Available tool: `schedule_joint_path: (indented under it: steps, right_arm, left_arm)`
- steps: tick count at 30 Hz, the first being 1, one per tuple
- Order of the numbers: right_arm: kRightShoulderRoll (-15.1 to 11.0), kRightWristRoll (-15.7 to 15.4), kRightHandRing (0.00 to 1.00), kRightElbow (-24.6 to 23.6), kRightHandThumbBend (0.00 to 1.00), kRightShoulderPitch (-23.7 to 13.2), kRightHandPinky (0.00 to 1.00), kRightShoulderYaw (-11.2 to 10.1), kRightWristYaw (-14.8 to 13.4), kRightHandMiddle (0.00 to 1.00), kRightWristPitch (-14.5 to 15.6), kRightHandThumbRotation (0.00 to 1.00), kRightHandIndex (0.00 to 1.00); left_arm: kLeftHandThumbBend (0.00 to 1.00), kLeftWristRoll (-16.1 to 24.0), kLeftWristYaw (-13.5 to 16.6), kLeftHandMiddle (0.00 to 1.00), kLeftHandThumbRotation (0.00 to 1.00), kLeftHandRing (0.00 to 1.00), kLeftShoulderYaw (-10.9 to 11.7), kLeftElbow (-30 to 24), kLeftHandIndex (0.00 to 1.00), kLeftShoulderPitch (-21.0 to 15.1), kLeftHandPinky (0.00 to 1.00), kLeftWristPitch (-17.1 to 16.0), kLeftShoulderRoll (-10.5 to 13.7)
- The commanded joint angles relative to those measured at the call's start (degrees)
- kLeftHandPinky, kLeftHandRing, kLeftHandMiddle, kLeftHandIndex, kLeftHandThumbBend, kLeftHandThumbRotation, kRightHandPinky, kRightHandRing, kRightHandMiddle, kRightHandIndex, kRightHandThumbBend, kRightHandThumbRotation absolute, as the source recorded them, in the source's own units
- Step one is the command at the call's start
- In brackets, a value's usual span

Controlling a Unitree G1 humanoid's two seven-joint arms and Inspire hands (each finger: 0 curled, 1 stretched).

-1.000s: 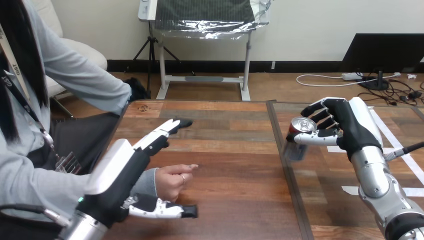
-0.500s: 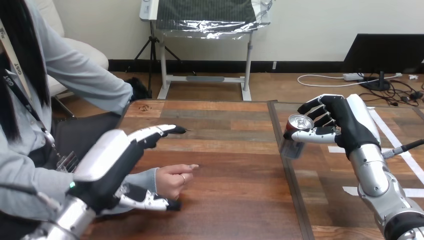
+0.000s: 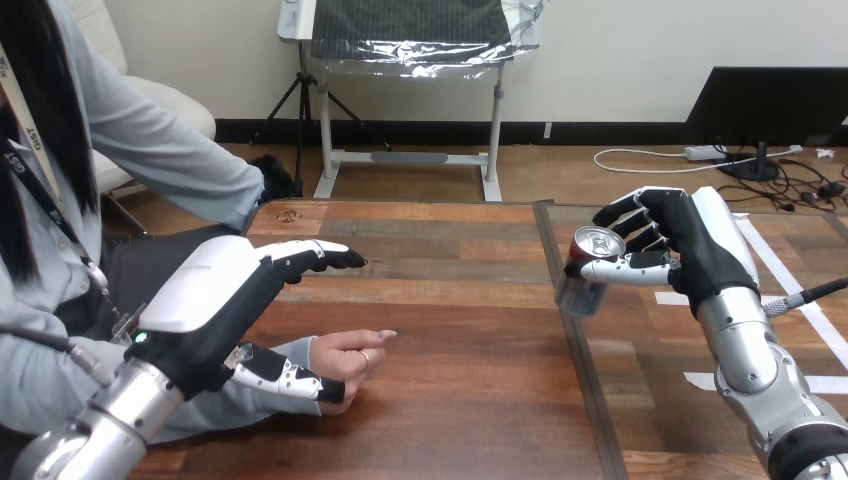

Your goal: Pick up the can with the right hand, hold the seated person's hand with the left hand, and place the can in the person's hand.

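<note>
At the right side of the brown wooden surface [image 3: 450, 330], the robot's right hand [image 3: 690, 245] has its fingers and thumb curled round the small red and silver metal can [image 3: 597, 244]. The can is tilted, its top towards the camera, and looks lifted clear of the surface, so the pick-up step appears done.

The can is well apart from the person's hand [image 3: 348, 355], which rests on the surface near the view's lower left, loosely curled with its palm not turned up.

The robot's left hand [image 3: 215, 295] hangs over the person's wrist with its fingers [image 3: 315, 255] straight and pointing out above the surface, and its thumb [image 3: 290, 378] low beside the sleeve cuff. Nothing is clasped. Whether the thumb touches the wrist cannot be told, so the holding step seems only approached, not made.

Left to do, by my reading: close the left hand on the person's hand, carry the can across the surface, and set it in the person's palm.

Counted: one can, two robot hands, and one person's hand on the surface.
</note>
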Motion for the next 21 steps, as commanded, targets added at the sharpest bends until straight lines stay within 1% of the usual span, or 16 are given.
schedule_joint_path:
  steps: [1,4,10,21]
  right_arm:
    - [0.0,1.1,0.45,-3.7,0.75,-3.2,0.41,-1.3,-0.2,0.50,-2.2,0.00,0.54]
    - [0.0,1.2,0.45,-3.8,0.75,-3.1,0.41,-1.4,-0.1,0.50,-2.7,0.00,0.54]
    - [-0.2,1.3,0.44,-4.0,0.75,-2.9,0.41,-1.4,0.2,0.50,-3.3,0.00,0.54]
    - [-0.2,1.8,0.44,-4.8,0.75,-2.7,0.42,-1.6,0.8,0.50,-3.0,0.00,0.54]
  left_arm:
    - [1.00,0.6,0.7,0.77,0.13,0.76,-1.7,2.2,0.74,-4.5,0.68,0.6,1.8]
    - [1.00,1.7,1.4,0.77,0.12,0.76,-2.4,3.5,0.74,-5.3,0.68,0.4,2.6]
    - [1.00,2.4,2.0,0.77,0.12,0.75,-3.5,5.5,0.74,-6.6,0.68,1.0,3.2]
    - [1.00,3.8,3.3,0.76,0.14,0.75,-5.9,10.4,0.74,-9.5,0.68,0.5,4.5]
